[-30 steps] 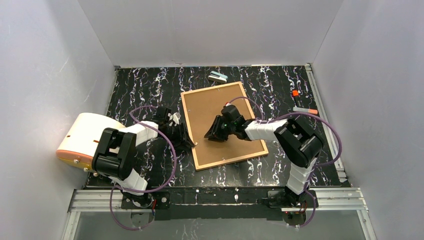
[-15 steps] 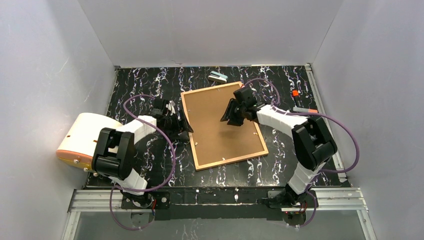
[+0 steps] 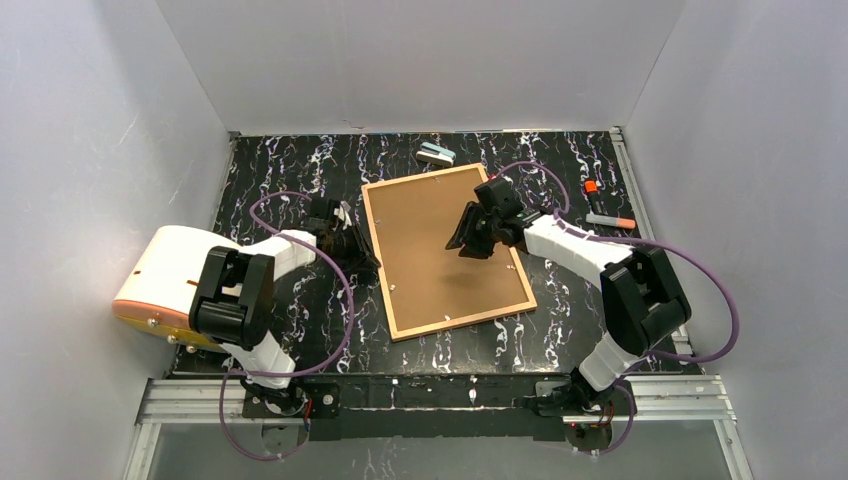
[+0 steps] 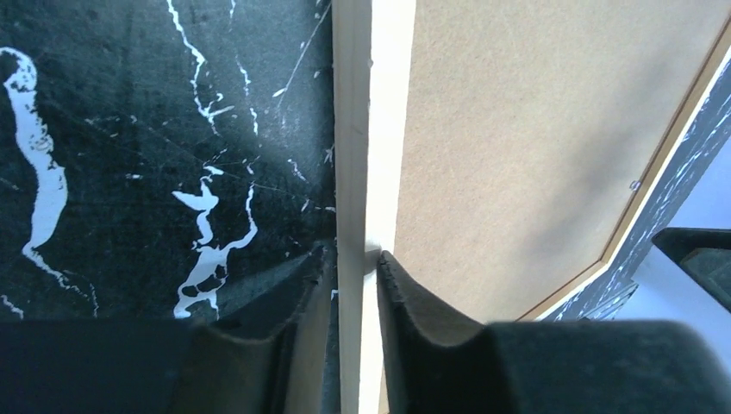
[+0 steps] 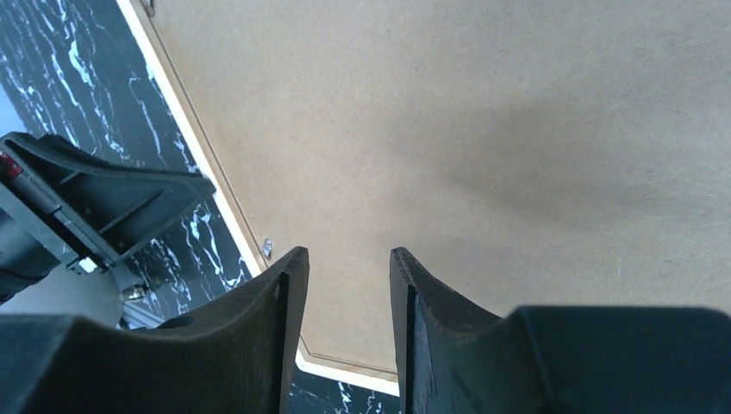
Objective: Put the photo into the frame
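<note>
The frame point(image 3: 462, 321) lies flat on the black marbled table, back side up, with a thin light-wood border. The plain brown backing board point(image 3: 435, 270) fills it. The photo is hidden or out of view. My left gripper point(image 3: 368, 264) is shut on the frame's left edge; in the left wrist view the fingers point(image 4: 355, 263) pinch the pale border point(image 4: 353, 129) beside the board point(image 4: 517, 129). My right gripper point(image 3: 459, 243) is open and empty, just above the board's right half point(image 5: 474, 112), its fingers point(image 5: 345, 259) apart.
A white and orange rounded object point(image 3: 170, 275) sits at the table's left edge. A small teal and white item point(image 3: 436, 153) lies at the back. A marker point(image 3: 610, 218) and a red-capped piece point(image 3: 591, 187) lie at the right. White walls enclose the table.
My right gripper has moved from the board's middle toward its far right part. My left gripper has stayed on the frame's left edge, shifting slightly farther along it.
</note>
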